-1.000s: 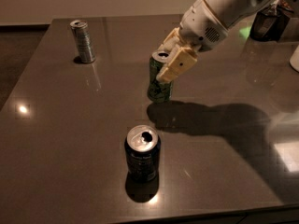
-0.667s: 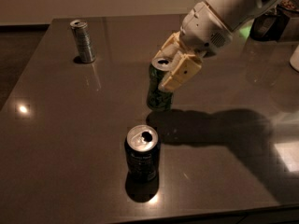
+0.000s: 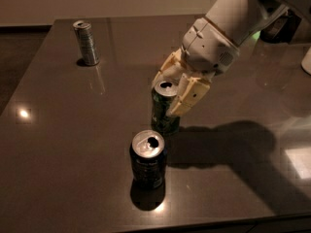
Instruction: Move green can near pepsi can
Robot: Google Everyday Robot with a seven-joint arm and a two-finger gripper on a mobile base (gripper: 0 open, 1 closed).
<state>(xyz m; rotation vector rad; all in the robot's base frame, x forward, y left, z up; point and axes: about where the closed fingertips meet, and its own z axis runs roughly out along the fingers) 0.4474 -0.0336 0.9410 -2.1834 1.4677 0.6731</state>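
Observation:
The green can stands upright near the middle of the dark table, its open silver top showing. My gripper comes down from the upper right and is shut on the green can, one cream finger on its right side and the other behind it. The pepsi can, dark blue with an open silver top, stands upright just in front of the green can and slightly to its left, a small gap between them. I cannot tell whether the green can's base touches the table.
A slim silver-grey can stands at the back left of the table. A dark object sits at the back right and a white object at the right edge. The table's front edge runs just below the pepsi can.
My gripper has carried the green can forward and a little left, from mid-table to just behind the pepsi can. The pepsi can and the slim can have not moved.

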